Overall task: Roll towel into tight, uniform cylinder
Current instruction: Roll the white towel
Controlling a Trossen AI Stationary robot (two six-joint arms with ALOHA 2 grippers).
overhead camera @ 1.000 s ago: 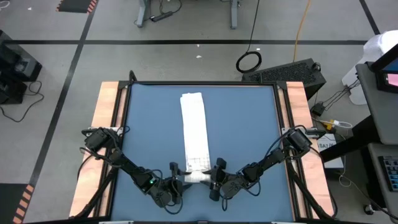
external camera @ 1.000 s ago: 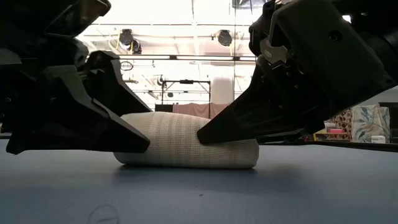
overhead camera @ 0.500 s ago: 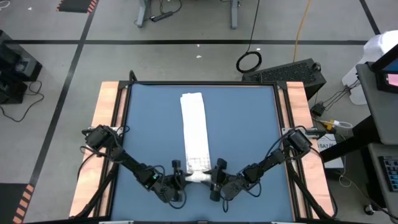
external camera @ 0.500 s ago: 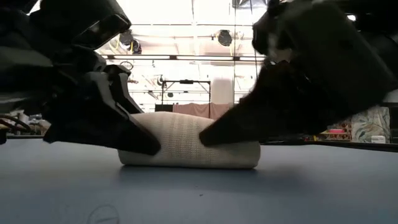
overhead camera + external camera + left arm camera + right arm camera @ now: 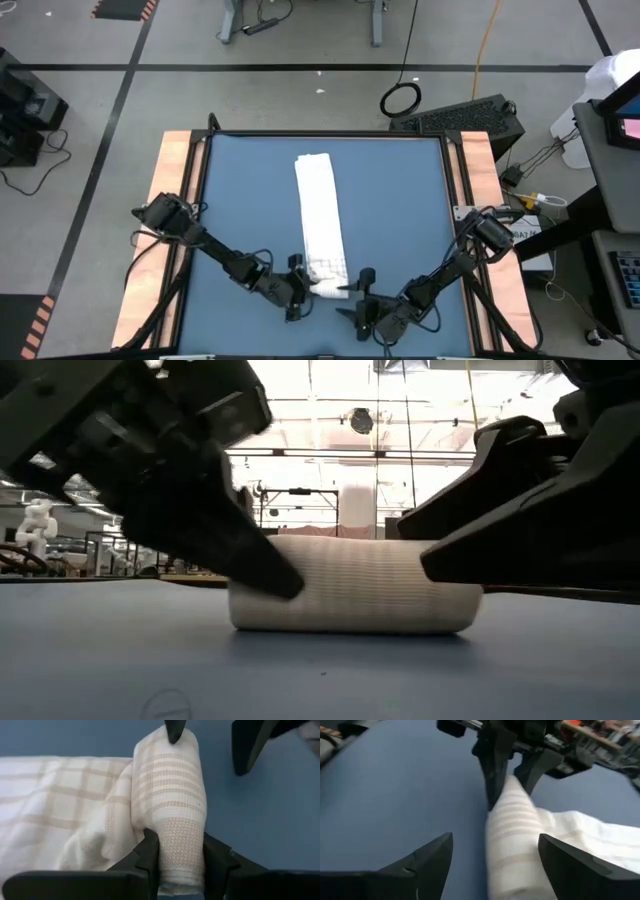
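Left wrist: left hand (image 5: 181,857) pinching towel (image 5: 172,795) roll | right wrist: right hand (image 5: 495,857) wide, clear of roll

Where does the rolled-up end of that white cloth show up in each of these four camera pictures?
High view: the rolled end of the white grid-lined cloth towel lies near the blue table's front edge, between both tools.
Low view: roll at centre.
Left wrist view: roll at centre, pinched by the left tool.
Right wrist view: roll between the right tool's open fingers.
Shared landmark: the left tool.

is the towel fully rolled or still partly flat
Partly flat: the towel has a short roll at its near end, clamped by the left gripper; the rest lies spread along the table.
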